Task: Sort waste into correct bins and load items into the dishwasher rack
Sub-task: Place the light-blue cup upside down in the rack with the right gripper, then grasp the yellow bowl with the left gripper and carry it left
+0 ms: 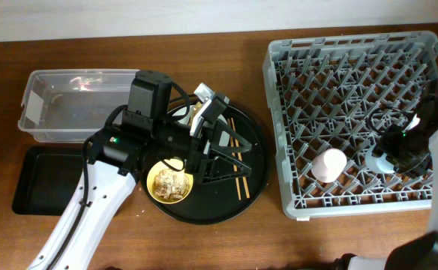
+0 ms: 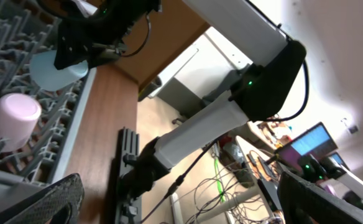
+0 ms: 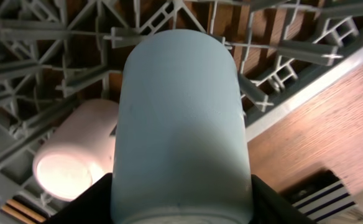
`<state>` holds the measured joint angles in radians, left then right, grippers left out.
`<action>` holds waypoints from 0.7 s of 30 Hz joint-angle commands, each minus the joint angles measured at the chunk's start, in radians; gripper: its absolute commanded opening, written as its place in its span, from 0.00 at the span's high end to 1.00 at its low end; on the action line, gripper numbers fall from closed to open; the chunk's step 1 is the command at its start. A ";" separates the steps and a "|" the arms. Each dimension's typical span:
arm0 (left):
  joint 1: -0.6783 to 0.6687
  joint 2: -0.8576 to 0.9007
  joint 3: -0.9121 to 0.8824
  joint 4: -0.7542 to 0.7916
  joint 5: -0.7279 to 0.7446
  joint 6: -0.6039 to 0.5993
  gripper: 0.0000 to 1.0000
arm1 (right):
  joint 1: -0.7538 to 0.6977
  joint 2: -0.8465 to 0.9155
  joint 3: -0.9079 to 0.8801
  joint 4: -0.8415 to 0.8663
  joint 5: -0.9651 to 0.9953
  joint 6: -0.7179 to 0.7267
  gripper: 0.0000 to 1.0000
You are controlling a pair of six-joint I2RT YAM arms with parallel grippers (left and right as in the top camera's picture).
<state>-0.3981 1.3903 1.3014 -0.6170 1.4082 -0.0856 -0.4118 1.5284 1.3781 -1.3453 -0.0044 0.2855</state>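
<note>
**Blue cup poised over the rack, beside the pink one**

The grey dishwasher rack takes up the right of the table, and the right arm is the one working inside it. The left arm is well apart, over the large round black tray.

The right gripper is pinching the light-blue cup, a finger on each side near its wider end. The cup's long axis runs straight out from the gripper and its rounded end points down at the lattice and pegs. The pink cup already sits in the rack just beside it, towards the round tray. I can't tell whether the blue cup is touching the pegs. As I judge it, setting it down means lowering along that axis, clear of the pink one.

The left gripper is spread wide with nothing between its fingers, and it is angled towards the rack.

On the round tray are the yellow bowl, with food scraps in it, and the chopsticks. None of these has been sorted yet.
</note>
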 commanded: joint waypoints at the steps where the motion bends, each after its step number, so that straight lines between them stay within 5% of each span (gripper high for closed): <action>1: 0.003 -0.005 0.006 -0.023 -0.088 0.012 0.01 | -0.007 0.024 0.010 0.016 -0.077 -0.031 0.20; 4: 0.003 -0.005 0.006 -0.116 -0.261 0.012 0.05 | -0.007 -0.018 0.042 -0.005 -0.174 -0.079 0.13; 6: 0.003 -0.005 0.006 -0.203 -0.417 0.012 0.16 | -0.006 -0.084 0.084 -0.058 -0.182 -0.082 0.13; 13: -0.089 -0.005 -0.022 -0.549 -1.386 -0.175 0.23 | -0.006 -0.451 0.120 -0.180 -0.516 -0.212 0.10; 21: -0.191 0.005 -0.380 -0.259 -1.586 -0.337 0.55 | -0.006 -0.670 0.119 -0.223 -0.546 -0.211 0.08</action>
<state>-0.5808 1.3933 1.0512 -0.9844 -0.0174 -0.3367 -0.4118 0.8825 1.4925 -1.5539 -0.5209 0.0917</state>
